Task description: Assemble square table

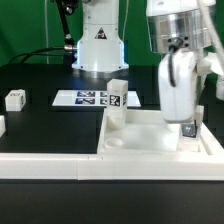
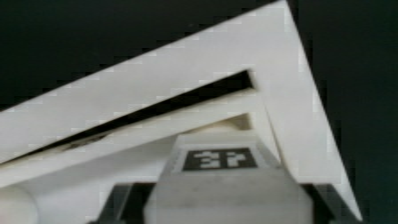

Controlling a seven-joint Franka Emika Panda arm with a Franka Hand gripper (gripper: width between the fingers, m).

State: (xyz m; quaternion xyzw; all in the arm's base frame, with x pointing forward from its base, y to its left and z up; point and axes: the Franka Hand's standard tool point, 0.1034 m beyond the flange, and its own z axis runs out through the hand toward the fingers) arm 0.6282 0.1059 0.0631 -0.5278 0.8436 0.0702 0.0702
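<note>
One white tagged leg block [image 2: 221, 168] (upright) pinched between fingers [image 1: 188, 127] over tabletop [image 1: 150, 140].

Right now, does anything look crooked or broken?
Nothing looks broken or spilled. The standing leg block is upright in a corner of the tray top. The loose leg block sits alone on the black table at the exterior view's left, not fitted yet.
</note>
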